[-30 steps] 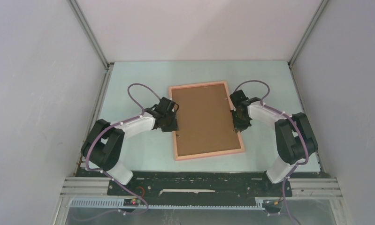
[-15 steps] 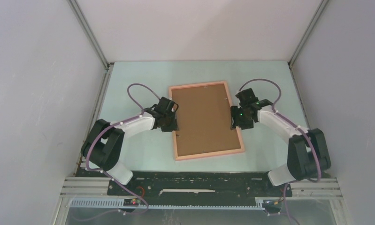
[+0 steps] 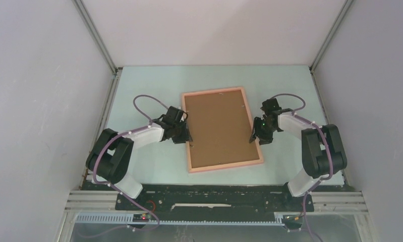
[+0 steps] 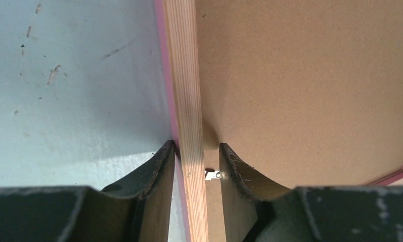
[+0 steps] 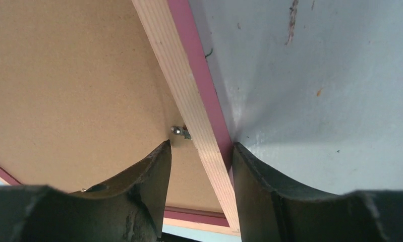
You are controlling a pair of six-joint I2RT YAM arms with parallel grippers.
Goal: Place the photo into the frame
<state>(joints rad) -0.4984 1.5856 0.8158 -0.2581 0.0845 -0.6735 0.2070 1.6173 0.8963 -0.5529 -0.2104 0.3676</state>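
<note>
Salmon-pink rectangular wooden frame (image 3: 224, 164) lies back-up mid-table, plain brown cardboard sheet (image 3: 219, 126) filling it; photo unseen, likely beneath. Left gripper (image 4: 195, 147) and right gripper (image 5: 202, 146) straddle its side rails, jaws parted and unclamped. Probably the securing stage; next calls for turning small metal tabs (image 5: 180, 132)

The brown backing board (image 3: 221, 128) covers the whole middle of the frame (image 3: 224, 166), so I can't tell whether the photo lies beneath it. Both wrist views cut the frame off at their edges. A small metal clip (image 4: 213, 174) beside my left tool (image 4: 196, 145) is half hidden behind the rail.
</note>
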